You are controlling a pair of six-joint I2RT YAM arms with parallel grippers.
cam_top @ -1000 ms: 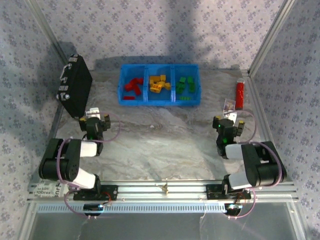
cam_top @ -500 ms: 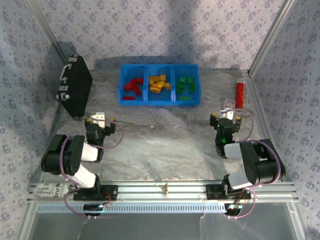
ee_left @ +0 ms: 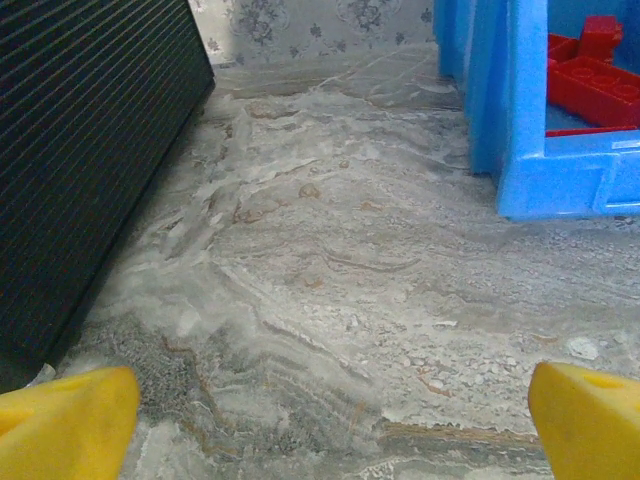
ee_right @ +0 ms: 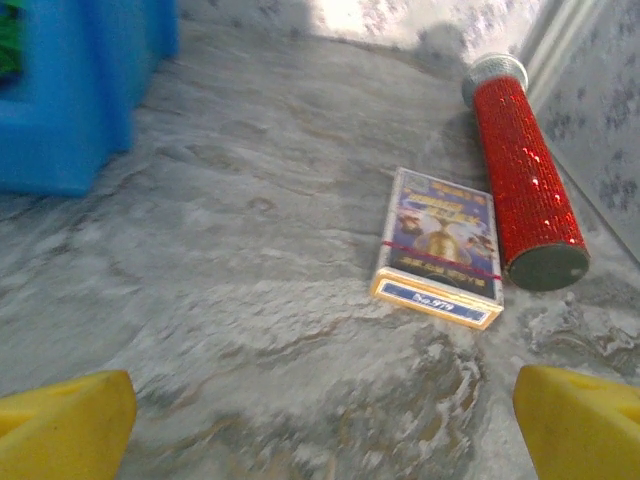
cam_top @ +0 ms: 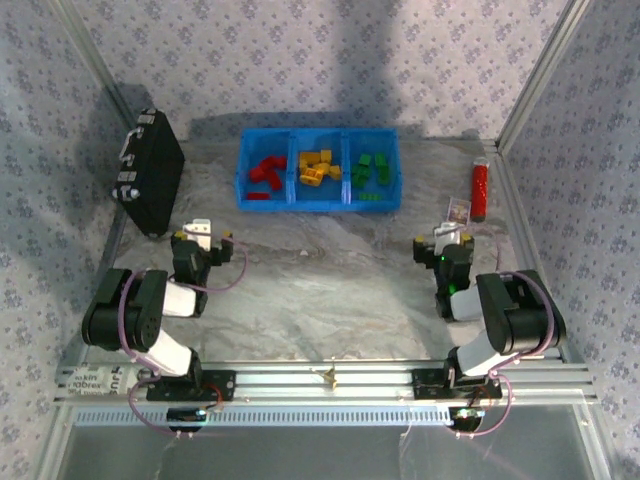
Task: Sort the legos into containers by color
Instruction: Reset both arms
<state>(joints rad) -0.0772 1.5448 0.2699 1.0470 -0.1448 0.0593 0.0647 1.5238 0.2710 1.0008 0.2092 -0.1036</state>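
Three bright blue plastic compartments (cam_top: 318, 204) at twelve o'clock hold sorted studded legos (cam_top: 318, 168); we park left gripper (cam_top: 199, 243) and right gripper (cam_top: 447, 240) spread wide, empty, clear of them.

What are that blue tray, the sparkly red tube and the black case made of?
The blue tray looks like moulded plastic: smooth, glossy, thick walls. The red tube seems covered in glitter, with bright glints all over; its core is hidden. The black case shows fine ribbing, perhaps hard plastic or metal.
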